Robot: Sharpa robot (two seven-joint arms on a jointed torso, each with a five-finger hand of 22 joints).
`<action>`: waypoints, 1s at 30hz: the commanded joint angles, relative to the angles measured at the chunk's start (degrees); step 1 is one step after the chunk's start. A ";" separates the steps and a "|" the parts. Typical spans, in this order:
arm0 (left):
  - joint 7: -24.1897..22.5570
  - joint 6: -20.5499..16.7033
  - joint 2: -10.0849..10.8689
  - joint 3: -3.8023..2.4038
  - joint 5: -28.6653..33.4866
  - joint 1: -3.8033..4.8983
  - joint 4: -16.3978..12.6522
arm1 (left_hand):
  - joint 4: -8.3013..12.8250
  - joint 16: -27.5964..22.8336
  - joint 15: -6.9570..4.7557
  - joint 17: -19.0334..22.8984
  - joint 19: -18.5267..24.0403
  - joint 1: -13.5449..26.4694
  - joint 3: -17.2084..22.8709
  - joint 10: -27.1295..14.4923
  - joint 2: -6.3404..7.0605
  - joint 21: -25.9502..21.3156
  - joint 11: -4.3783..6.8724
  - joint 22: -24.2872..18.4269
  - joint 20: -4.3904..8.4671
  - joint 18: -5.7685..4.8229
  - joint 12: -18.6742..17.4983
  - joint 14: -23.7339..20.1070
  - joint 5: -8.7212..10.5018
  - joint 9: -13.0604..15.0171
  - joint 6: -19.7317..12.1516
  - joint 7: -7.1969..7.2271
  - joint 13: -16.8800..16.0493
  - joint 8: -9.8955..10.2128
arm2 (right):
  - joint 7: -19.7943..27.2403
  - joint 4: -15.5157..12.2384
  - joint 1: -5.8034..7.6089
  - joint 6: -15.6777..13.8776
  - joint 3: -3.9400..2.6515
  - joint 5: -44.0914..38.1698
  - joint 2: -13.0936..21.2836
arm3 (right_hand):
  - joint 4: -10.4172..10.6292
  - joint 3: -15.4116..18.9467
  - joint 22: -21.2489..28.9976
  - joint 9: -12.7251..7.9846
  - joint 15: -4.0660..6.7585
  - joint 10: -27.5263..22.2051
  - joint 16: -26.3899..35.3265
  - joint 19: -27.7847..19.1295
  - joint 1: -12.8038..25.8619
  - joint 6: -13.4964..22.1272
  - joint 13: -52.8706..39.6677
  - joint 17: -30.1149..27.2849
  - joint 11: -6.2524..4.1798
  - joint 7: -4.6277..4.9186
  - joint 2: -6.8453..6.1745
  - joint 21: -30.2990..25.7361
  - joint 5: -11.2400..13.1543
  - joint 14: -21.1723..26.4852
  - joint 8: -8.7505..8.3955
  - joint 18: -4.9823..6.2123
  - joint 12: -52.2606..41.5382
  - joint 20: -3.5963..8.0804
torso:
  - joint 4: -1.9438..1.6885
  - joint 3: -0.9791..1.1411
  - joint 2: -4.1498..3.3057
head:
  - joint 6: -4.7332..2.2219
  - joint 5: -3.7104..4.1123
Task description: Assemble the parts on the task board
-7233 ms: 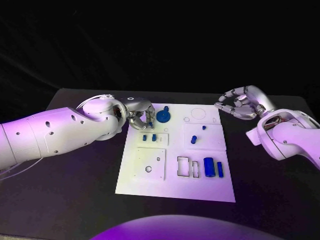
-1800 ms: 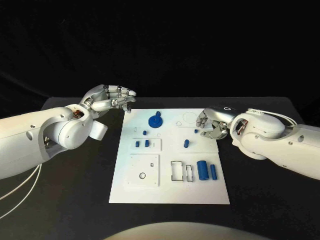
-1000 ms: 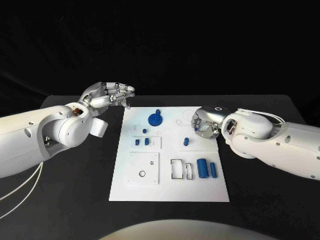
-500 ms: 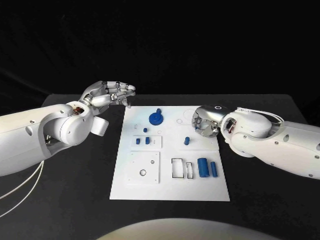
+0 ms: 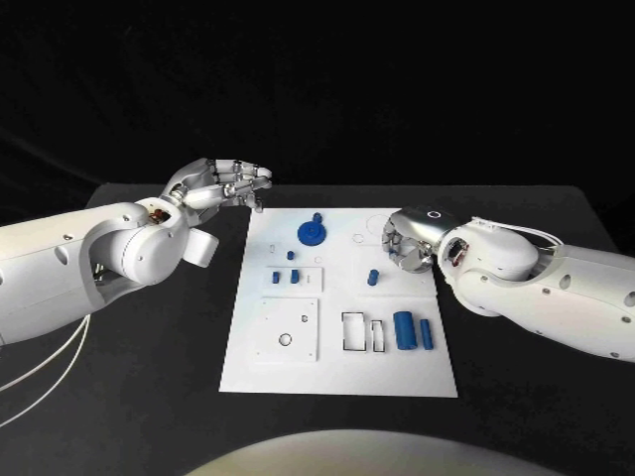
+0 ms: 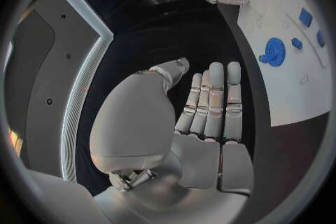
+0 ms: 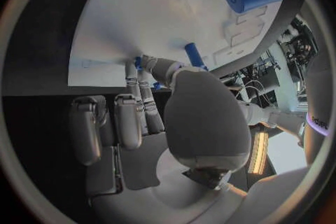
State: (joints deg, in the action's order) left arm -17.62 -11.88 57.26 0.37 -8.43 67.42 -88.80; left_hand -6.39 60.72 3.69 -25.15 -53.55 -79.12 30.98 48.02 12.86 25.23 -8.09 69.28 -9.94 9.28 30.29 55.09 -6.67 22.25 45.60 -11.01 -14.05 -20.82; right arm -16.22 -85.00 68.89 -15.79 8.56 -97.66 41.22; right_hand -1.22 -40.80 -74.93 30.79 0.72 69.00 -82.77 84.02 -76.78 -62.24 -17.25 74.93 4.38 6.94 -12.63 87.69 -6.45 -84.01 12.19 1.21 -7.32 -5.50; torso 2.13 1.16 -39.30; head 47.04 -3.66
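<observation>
Over the far right part of the task board (image 5: pixel 339 367), the right hand (image 5: pixel 408 250) sits low, with its fingers bent down to the white plate. Its fingertips (image 7: pixel 143 63) look like they touch something small and blue there, but I cannot tell if the hand really holds it. Two seconds ago this hand was more to the right side. Since then it has moved a little inward and down, toward the small blue peg (image 5: pixel 371 279) that stands just beside it. I think it is trying to pick up or push in a part at that spot.

The left hand (image 5: pixel 220 184) holds nothing. Its fingers lie close together and its thumb is apart, and it floats over the dark desk (image 5: pixel 146 397) just past the far left corner of the board. It has stayed there, only shifting a tiny bit. Seven seconds ago it was down at the small blue peg near the blue gear (image 5: pixel 311 233), so it seems done with that part.

Other blue parts have not moved. Two little ones (image 5: pixel 285 277) sit in the left middle of the board, and a thick blue roll (image 5: pixel 402 330) with a thin blue stick (image 5: pixel 425 333) beside it lies near the right edge.

I can read no words or labels anywhere. The marks on the board are too small to tell.
</observation>
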 commanded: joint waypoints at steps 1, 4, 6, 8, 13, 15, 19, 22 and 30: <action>0.33 0.49 -0.22 -0.04 0.08 0.04 -0.06 | 0.49 -0.24 0.31 0.02 -0.43 0.23 0.01 -0.52 -0.61 -0.35 0.05 -0.12 -0.01 0.99 -0.19 0.04 -0.22 -0.05 -0.68 -0.11 0.11 0.09 | -1.13 -0.32 -0.47 -4.41 0.26 -1.53 0.08 | -1.12 -0.50 -14.55 0.37 0.53 2.23 0.12 5.22 -0.43 -0.58 -0.72 2.60 -1.40 -0.09 1.20 0.55 -0.84 -3.27 0.52 -0.81 -0.50 0.59 | -0.01 -0.01 0.04 | -0.03 -0.05; 0.39 0.51 -0.28 -0.04 0.07 0.04 -0.02 | 0.49 -0.24 0.31 0.02 -0.43 0.23 0.01 -0.53 -0.62 -0.35 0.05 -0.12 -0.01 0.99 -0.18 0.04 -0.22 -0.05 -0.69 -0.12 0.11 0.08 | -1.13 -0.53 -0.55 -6.59 0.26 -1.66 0.18 | -1.59 -0.79 -14.66 0.54 0.60 2.56 0.11 5.38 -0.42 -0.73 -0.96 2.61 -1.50 -0.15 1.38 0.92 -0.98 -3.28 0.64 -0.89 -0.52 0.68 | -0.04 -0.02 0.03 | -0.09 0.07; 0.43 0.46 -0.30 -0.04 0.07 0.04 0.00 | 0.50 -0.24 0.31 0.02 -0.43 0.24 0.01 -0.54 -0.62 -0.35 0.05 -0.13 -0.01 0.99 -0.18 0.04 -0.22 -0.05 -0.70 -0.12 0.12 0.08 | -1.05 -0.65 -0.58 -7.85 0.26 -1.71 0.24 | -1.69 -0.85 -14.67 0.60 0.62 2.65 0.12 5.40 -0.38 -0.80 -1.03 2.58 -1.52 -0.17 1.42 0.98 -0.98 -3.28 0.68 -0.91 -0.53 0.70 | -0.04 -0.02 0.03 | -0.13 0.21; 0.49 0.35 -0.31 -0.04 0.07 0.04 0.02 | 0.73 -0.26 0.38 0.01 -0.45 0.39 -0.03 -0.82 -0.70 -0.36 -0.04 -0.18 -0.07 0.99 -0.17 0.03 -0.24 -0.08 -1.18 -0.26 0.19 0.13 | -0.98 -0.78 -0.60 -8.82 0.25 -1.73 0.32 | -1.77 -0.90 -14.70 0.63 0.63 2.70 0.11 5.44 -0.36 -0.83 -1.07 2.58 -1.54 -0.19 1.44 1.07 -0.99 -3.28 0.70 -0.93 -0.53 0.72 | -0.05 -0.03 0.02 | -0.23 0.22; 0.58 0.24 -0.38 -0.04 0.07 0.04 0.11 | 1.21 -0.28 0.49 -0.02 -0.50 0.62 -0.08 -1.19 -0.97 -0.37 -0.20 -0.27 -0.18 1.00 -0.02 0.04 -0.23 -0.08 -2.30 -0.54 0.30 0.06 | -0.77 -1.51 -0.61 -10.46 0.22 -1.71 0.86 | -1.83 -0.92 -14.71 0.66 0.64 2.74 0.14 5.45 -0.33 -0.86 -1.11 2.54 -1.55 -0.19 1.44 1.10 -0.97 -3.27 0.72 -0.93 -0.53 0.73 | -0.03 -0.04 0.07 | -0.28 0.05; 0.63 0.22 -0.43 -0.04 0.07 0.04 0.14 | 1.27 -0.29 0.51 -0.03 -0.50 0.65 -0.08 -1.27 -1.01 -0.37 -0.22 -0.28 -0.19 1.00 -0.02 0.04 -0.25 -0.07 -2.40 -0.57 0.32 0.03 | -0.71 -1.99 -0.60 -10.88 0.18 -1.67 1.19 | -1.91 -0.93 -14.75 0.72 0.66 2.81 0.09 5.51 -0.16 -0.93 -1.19 2.60 -1.56 -0.20 1.43 1.24 -0.83 -3.29 0.77 -0.96 -0.50 0.76 | -0.02 -0.05 0.07 | -0.32 0.01; 0.69 0.25 -0.56 -0.04 0.07 0.04 0.29 | 1.52 -0.31 0.56 -0.04 -0.51 0.70 -0.02 -1.54 -1.24 -0.36 -0.29 -0.31 -0.24 1.01 0.03 0.02 -0.54 -0.01 -2.74 -0.64 0.38 -0.15 | -0.62 -2.98 -0.56 -11.50 0.07 -1.60 1.80 | -1.96 -0.95 -14.75 0.76 0.67 2.85 0.09 5.51 -0.08 -0.96 -1.24 2.60 -1.57 -0.21 1.44 1.24 -0.73 -3.29 0.79 -0.96 -0.49 0.77 | 0.06 -0.04 0.10 | -0.38 -0.16; 0.71 0.29 -0.66 -0.04 0.07 0.04 0.44 | 1.61 -0.32 0.57 -0.04 -0.51 0.73 -0.01 -1.61 -1.28 -0.35 -0.31 -0.31 -0.25 1.01 0.06 0.01 -0.68 0.01 -2.82 -0.66 0.39 -0.23 | -0.67 -4.30 -0.50 -11.80 -0.08 -1.34 2.53 | -2.02 -0.98 -14.77 0.79 0.68 2.88 0.09 5.53 -0.03 -0.99 -1.28 2.60 -1.59 -0.23 1.46 1.30 -0.65 -3.29 0.81 -0.98 -0.47 0.78 | 0.03 0.01 0.07 | -0.40 -0.25; 0.73 0.40 -0.96 -0.04 0.07 0.03 0.70 | 1.74 -0.33 0.60 -0.04 -0.51 0.80 -0.02 -1.76 -1.32 -0.34 -0.35 -0.32 -0.27 1.01 0.09 -0.01 -0.87 0.05 -2.92 -0.69 0.42 -0.36 | -0.55 -10.36 -0.37 -13.04 -0.60 0.08 3.80 | -2.11 -1.02 -14.78 0.82 0.70 2.91 0.07 5.56 0.00 -1.01 -1.32 2.63 -1.61 -0.25 1.47 1.35 -0.54 -3.30 0.83 -0.99 -0.45 0.79 | 0.16 -0.03 0.10 | -0.38 -0.80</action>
State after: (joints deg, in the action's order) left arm -16.67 -11.87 56.51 0.37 -8.45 67.41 -88.06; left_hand -4.97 60.72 3.84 -25.16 -53.76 -78.29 30.83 46.68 12.02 25.23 -8.39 69.04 -10.15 9.28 30.29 54.94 -7.32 22.22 43.10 -11.24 -13.71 -20.82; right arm -16.82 -94.58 68.51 -27.22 7.98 -97.94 45.13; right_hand -3.02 -41.83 -74.91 31.57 1.04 69.43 -82.77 84.01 -76.85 -62.82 -17.34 74.92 4.83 6.58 -11.81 88.85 -7.17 -83.83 12.62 1.23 -7.69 -5.12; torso 2.21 1.12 -39.22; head 46.64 -4.24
